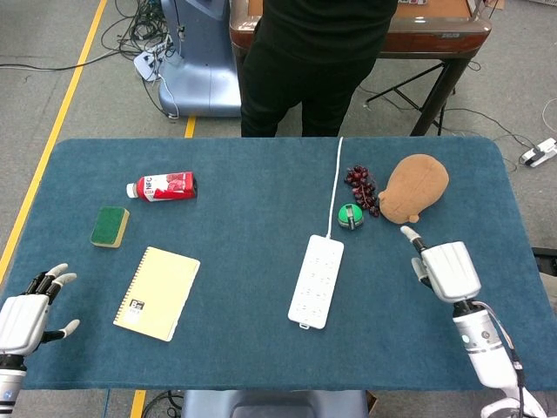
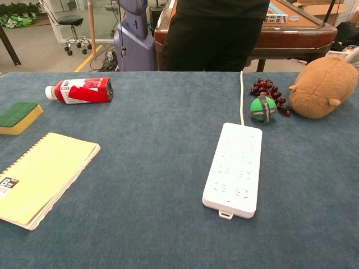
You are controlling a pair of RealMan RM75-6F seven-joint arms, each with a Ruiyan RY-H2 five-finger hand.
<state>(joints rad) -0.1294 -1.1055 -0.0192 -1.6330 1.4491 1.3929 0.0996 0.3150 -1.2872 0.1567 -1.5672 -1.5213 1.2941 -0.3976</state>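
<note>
Nearest to us, our left hand (image 1: 22, 315) hovers at the table's near left corner with fingers spread and nothing in it, the yellow spiral notebook (image 1: 157, 293) lying off to its right. Our right hand (image 1: 448, 270) is over the blue cloth (image 1: 252, 218), only the index finger extended, the others curled in, and empty, pointing toward the brown plush toy (image 1: 413, 188) just beyond its fingertips. To take the plush well, we judge the hand should come down over its rounded back with a wide spread, clear of the green ball (image 1: 350, 216) and the dark grapes (image 1: 361, 186) to the hand's left. The white power strip (image 1: 317, 279) lies further left. The only container, a red bottle (image 1: 163, 186), lies capped on its side; contents hidden.
</note>
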